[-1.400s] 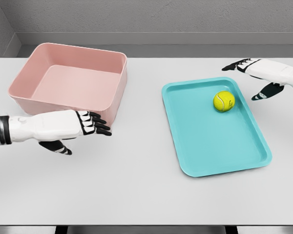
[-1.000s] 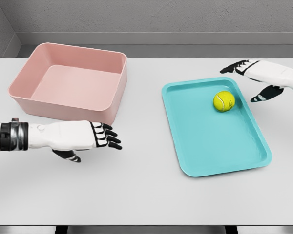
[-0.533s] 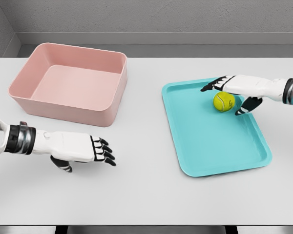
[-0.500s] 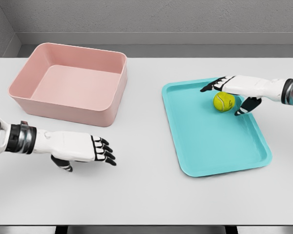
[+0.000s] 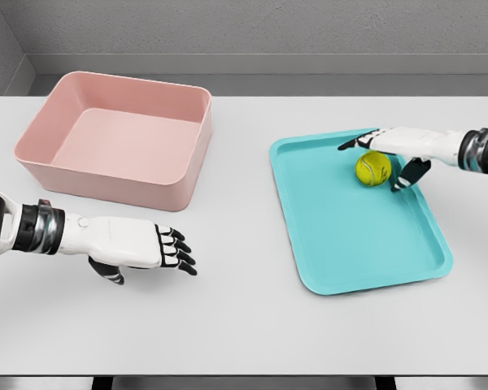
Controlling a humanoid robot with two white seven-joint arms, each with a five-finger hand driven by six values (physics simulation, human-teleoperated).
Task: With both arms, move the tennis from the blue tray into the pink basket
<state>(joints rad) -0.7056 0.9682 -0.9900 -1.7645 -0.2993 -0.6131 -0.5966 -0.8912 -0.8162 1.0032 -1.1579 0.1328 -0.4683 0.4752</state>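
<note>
While the right hand (image 5: pixel 394 150) arches over the tennis ball (image 5: pixel 373 168) near the tray (image 5: pixel 358 244) rim — fingers spread, ungripped.

Basket (image 5: pixel 114 142): plain pale pink, no pattern. Tray (image 5: pixel 354 244): plain turquoise-blue. Tennis ball (image 5: pixel 373 169): yellow-green w/ thin lighter seam line. Table (image 5: pixel 244 325): light grey-white. Left hand (image 5: pixel 142 248) & right hand (image 5: pixel 394 146): white shells w/ black fingers; wrists have dark and silver rings. Back wall (image 5: pixel 252 28): grey, rough-looking.
</note>
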